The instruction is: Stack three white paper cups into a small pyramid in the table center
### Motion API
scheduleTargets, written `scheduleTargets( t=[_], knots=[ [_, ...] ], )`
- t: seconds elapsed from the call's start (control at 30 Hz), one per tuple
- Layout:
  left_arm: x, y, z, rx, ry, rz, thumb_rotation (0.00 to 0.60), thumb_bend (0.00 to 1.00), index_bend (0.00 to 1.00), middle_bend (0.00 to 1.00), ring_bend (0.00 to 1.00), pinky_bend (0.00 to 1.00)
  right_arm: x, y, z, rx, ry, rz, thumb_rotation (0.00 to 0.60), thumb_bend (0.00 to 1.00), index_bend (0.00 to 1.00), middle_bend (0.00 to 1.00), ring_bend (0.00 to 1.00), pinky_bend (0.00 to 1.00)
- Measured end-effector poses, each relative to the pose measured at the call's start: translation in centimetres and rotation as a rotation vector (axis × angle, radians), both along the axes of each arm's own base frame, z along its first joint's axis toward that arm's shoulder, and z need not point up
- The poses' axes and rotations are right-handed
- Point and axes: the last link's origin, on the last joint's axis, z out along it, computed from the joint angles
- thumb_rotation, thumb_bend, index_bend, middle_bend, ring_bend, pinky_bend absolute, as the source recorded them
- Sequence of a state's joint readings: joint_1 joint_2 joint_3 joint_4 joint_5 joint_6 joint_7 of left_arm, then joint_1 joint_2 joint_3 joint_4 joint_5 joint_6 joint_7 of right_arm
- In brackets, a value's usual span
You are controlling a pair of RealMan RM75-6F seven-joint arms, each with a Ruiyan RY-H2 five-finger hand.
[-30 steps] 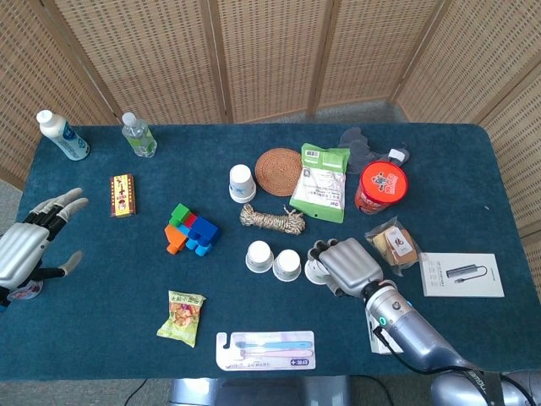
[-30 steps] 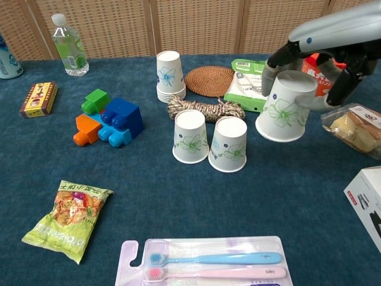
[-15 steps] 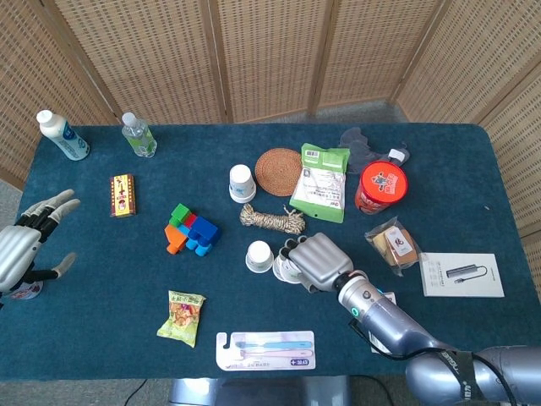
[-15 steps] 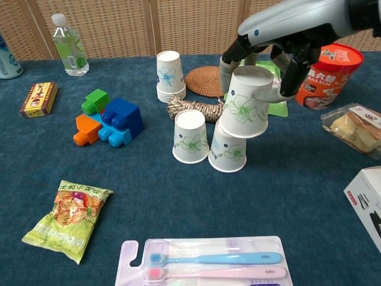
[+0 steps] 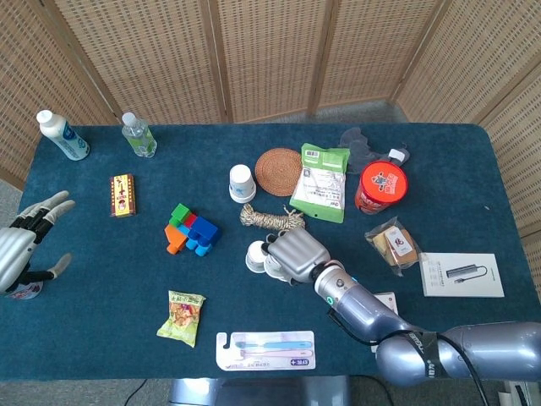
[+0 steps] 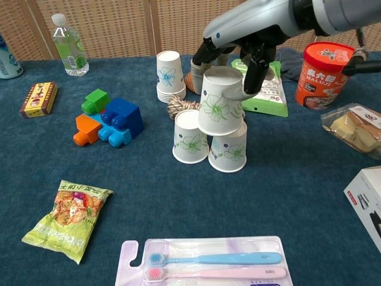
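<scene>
chest view | right hand (image 6: 238,56) fingers wrapped round upturned cup (image 6: 221,101) | seemingly touching base cups (image 6: 209,143)

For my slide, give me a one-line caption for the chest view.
Right hand holds an upside-down paper cup over two base cups on the blue table.

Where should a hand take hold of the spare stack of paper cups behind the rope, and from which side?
Grip the spare cup stack round its side wall near the closed top. Come from its left or from above: it stands upside down, with the woven coaster close on its right and the rope in front.
</scene>
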State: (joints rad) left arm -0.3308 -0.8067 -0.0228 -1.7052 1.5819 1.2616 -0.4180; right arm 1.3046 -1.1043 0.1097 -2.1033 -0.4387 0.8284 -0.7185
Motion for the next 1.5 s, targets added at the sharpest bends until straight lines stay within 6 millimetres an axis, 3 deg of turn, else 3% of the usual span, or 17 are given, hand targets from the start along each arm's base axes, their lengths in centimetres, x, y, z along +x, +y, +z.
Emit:
scheduleTargets(
  t=[0.6, 1.5],
  knots=[
    [-0.8, -0.2, 0.1, 0.004, -0.004, 0.018, 0.6, 0.45, 0.0, 0.0, 0.0, 0.1, 1.8, -1.2, -1.7, 0.018, 0.025, 0.007, 0.6, 0.55, 0.3, 0.26, 0.31, 0.68],
    [-1.4, -0.2, 0.2, 0.004, -0.008, 0.033, 0.6, 0.45, 0.0, 0.0, 0.0, 0.1, 1.8, -1.9, -2.3, 0.02, 0.039, -0.009, 0.6, 0.53, 0.26, 0.25, 0.26, 0.68]
  ],
)
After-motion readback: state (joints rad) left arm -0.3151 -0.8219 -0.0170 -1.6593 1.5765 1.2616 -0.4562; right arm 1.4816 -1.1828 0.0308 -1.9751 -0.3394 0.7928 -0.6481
